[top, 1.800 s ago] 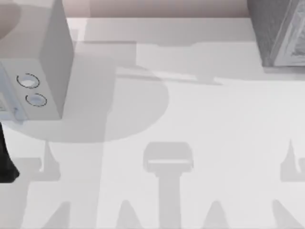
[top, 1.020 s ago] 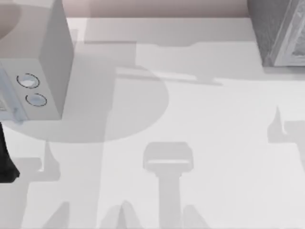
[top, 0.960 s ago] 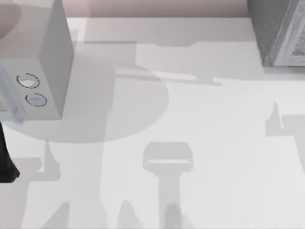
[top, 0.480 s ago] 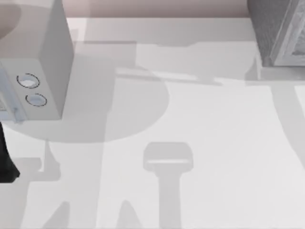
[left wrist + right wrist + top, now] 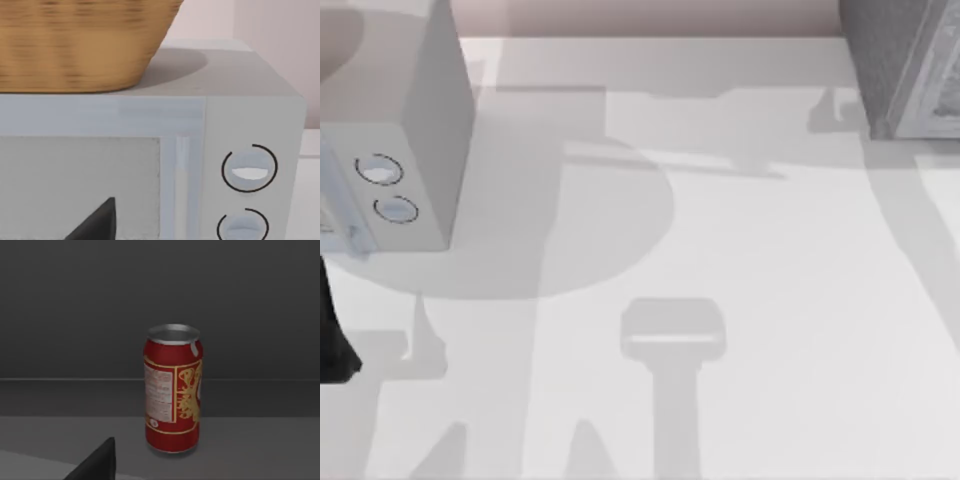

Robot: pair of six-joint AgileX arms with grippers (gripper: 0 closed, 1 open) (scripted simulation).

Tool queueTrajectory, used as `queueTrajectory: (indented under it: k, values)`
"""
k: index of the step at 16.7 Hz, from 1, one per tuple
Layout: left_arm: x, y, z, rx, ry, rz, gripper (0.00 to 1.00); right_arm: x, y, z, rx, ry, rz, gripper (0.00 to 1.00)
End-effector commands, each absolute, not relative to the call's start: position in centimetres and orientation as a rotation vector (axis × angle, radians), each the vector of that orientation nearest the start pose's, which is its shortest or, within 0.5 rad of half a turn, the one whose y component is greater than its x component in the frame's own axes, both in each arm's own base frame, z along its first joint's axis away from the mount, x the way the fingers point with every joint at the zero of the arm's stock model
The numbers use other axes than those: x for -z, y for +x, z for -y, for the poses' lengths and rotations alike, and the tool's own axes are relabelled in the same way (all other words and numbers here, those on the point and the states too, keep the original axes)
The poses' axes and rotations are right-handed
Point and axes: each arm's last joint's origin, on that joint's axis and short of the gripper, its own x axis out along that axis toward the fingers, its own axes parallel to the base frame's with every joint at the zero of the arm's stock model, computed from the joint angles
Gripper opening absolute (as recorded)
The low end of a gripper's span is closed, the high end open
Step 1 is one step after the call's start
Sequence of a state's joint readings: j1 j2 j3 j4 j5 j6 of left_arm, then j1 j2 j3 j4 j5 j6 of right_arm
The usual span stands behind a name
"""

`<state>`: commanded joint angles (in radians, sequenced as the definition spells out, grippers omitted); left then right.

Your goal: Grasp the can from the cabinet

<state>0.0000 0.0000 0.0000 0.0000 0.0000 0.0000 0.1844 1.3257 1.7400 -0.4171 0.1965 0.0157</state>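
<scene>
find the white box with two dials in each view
Top view: white box at the left edge.
Left wrist view: its front close up, wicker basket on top.
Right wrist view: faces a red can in a dark interior instead.
Shared landmark: the two round dials.

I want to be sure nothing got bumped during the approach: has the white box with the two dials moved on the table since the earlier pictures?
No. In the top view the white box stands at the table's left side as before, its two dials unmoved relative to the table's far edge.
</scene>
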Motion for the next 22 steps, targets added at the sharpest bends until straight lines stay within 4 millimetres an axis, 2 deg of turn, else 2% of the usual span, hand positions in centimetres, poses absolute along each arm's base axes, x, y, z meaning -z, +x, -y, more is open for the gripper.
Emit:
queueTrajectory:
  k: [6,18,22]
  values:
    - [-16.0,10.6,0.1,0.0,0.0,0.0,1.0,-51.0,25.6,-4.7,0.003,0.0,0.002,1.0]
    - [-16.0,10.6,0.1,0.0,0.0,0.0,1.0,-48.4,30.7,-7.1,0.016,-0.001,0.012,1.0]
    - [-16.0,10.6,0.1,0.0,0.0,0.0,1.0,-48.3,30.7,-7.1,0.019,-0.001,0.013,1.0]
